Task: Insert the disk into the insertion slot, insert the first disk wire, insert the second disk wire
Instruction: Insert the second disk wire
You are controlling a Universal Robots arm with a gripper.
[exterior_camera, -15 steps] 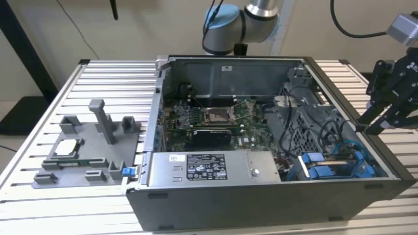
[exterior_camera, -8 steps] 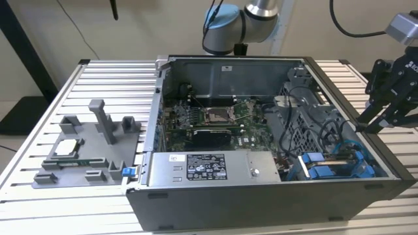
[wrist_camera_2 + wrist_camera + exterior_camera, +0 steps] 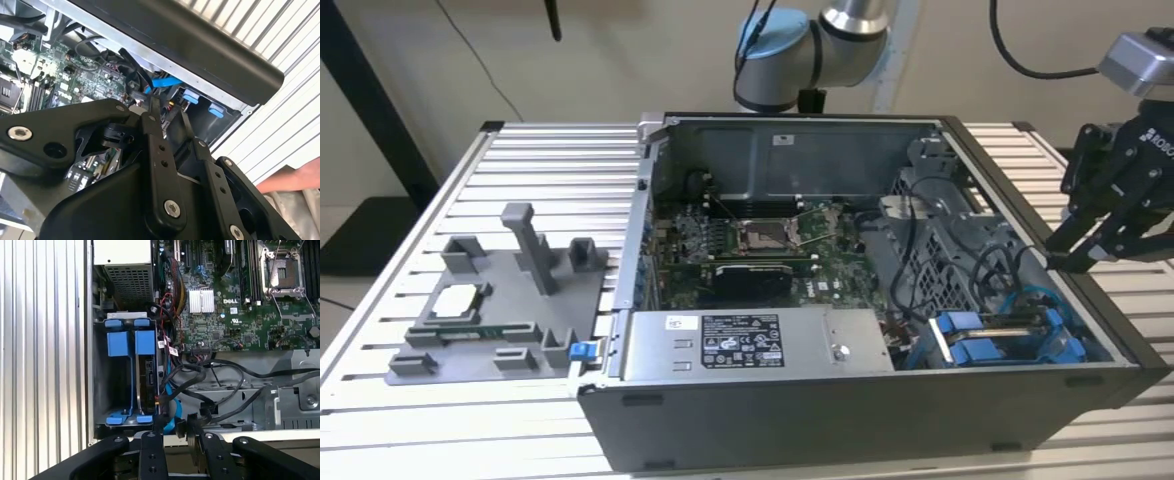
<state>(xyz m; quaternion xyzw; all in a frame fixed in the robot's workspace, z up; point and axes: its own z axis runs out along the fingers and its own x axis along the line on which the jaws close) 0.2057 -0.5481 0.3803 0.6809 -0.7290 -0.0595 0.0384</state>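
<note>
Ribbed surface point(image 3: 400, 420) holds an open computer point(image 3: 854, 420); its disk point(image 3: 145, 345) sits in the drive cage point(image 3: 954, 245), end effector point(image 3: 1077, 262) nearby, grip impossible to tell.

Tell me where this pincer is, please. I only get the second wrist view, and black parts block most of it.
Observer: In the exterior view the pincer hovers over the open computer case, at its wall on the exterior view's right.
Operator: Is the disk in?
Observer: In the first wrist view the disk, clipped in its blue carrier, sits edge-on inside the insertion slot.
</note>
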